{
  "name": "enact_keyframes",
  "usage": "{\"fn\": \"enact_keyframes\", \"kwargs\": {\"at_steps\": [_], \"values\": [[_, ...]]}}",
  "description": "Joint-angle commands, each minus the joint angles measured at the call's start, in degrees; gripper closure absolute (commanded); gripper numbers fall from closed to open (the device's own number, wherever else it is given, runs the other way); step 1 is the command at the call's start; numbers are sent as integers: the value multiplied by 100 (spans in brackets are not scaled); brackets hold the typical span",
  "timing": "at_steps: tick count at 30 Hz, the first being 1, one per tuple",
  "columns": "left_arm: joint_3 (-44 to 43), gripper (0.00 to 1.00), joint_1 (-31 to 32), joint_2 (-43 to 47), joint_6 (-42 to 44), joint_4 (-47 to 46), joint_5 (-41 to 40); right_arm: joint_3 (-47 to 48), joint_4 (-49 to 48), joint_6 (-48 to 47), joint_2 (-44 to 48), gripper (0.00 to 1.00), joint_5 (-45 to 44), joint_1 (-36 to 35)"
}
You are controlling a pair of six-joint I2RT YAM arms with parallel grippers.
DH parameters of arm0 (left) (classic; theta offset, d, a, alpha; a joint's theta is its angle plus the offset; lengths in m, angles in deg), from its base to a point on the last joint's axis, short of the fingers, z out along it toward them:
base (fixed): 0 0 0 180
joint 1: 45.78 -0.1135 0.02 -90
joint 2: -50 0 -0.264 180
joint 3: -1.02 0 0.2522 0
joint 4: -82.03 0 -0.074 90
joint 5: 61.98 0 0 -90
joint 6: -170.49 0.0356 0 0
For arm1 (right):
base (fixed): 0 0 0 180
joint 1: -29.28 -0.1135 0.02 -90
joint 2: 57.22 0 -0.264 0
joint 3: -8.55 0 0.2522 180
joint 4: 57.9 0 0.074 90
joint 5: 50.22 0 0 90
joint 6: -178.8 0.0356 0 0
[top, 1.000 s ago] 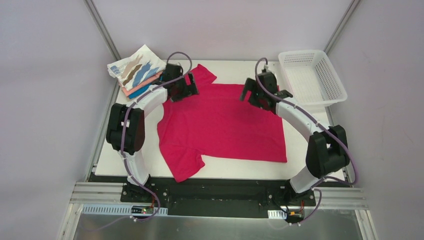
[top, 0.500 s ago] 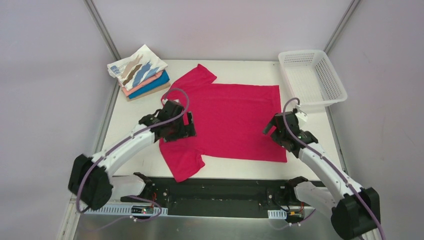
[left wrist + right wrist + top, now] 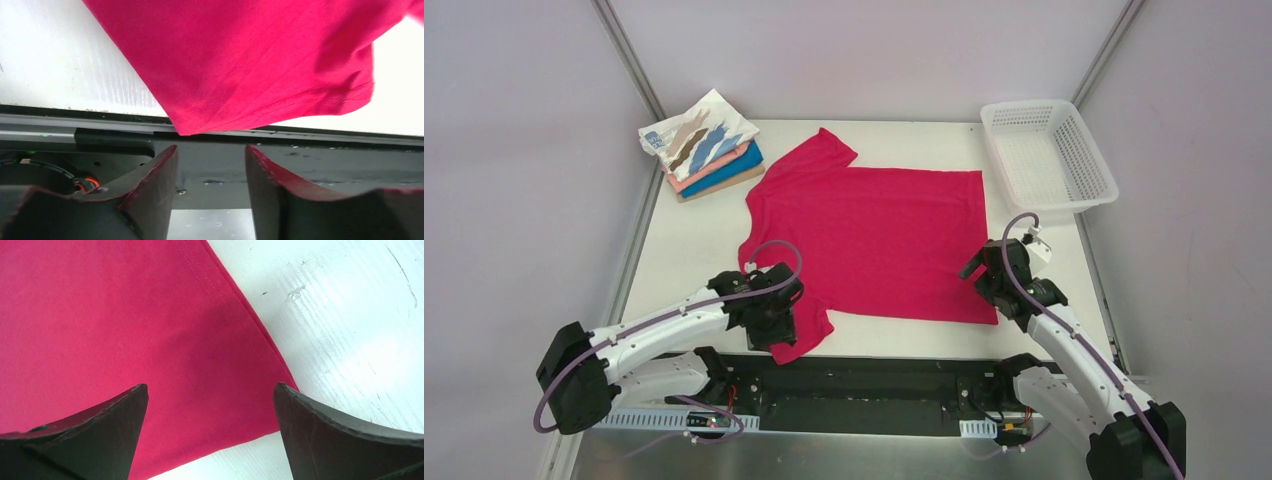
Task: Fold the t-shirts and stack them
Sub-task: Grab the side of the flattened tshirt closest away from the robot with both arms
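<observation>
A crimson-pink t-shirt point(image 3: 874, 240) lies spread flat on the white table point(image 3: 694, 250), one sleeve reaching the front edge. My left gripper point(image 3: 779, 325) hovers over that near sleeve. In the left wrist view its jaws point(image 3: 210, 150) stand apart and empty, with the sleeve's corner point(image 3: 182, 130) just beyond the fingertips. My right gripper point(image 3: 977, 270) is open above the shirt's near right hem corner point(image 3: 250, 405), a finger on either side and not touching it. The other t-shirts sit folded in a stack point(image 3: 704, 145) at the back left, the white streaked one on top.
A white mesh basket point(image 3: 1036, 104) stands at the back right corner. A black rail point(image 3: 300, 165) runs along the table's front edge, right below the left gripper. Grey walls and metal posts close in the table's sides.
Both arms have swung from the shirt's far edge down to its near edge. The left jaws have narrowed but stay apart. The shirt lies as before.
</observation>
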Motion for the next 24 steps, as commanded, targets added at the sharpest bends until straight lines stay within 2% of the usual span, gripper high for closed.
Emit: {"fn": "enact_keyframes", "kwargs": {"at_steps": [1,3,8,14,16,17,20,21,24], "values": [[87,57,140,-390,-309,-6,-48,5,71,104,-86,1,-108,97],[153,62,197,-509,-338,-141,65,-2,89,111,-73,0,-100,124],[350,62,260,-726,-373,-292,158,-77,90,132,13,1,-78,190],[341,62,265,-1064,-354,-486,-139,-199,107,178,193,1,-2,247],[265,67,270,-1214,-332,-534,-240,-223,146,201,278,0,46,266],[226,73,265,-1271,-320,-564,-242,-210,219,220,309,1,77,281],[143,97,272,-1272,-255,-573,-128,-104,762,501,426,0,13,299],[149,100,273,-1211,-278,-569,-85,-77,1010,659,479,1,-50,314],[185,100,270,-949,-269,-573,85,-107,1561,1235,735,1,-130,339]]}}
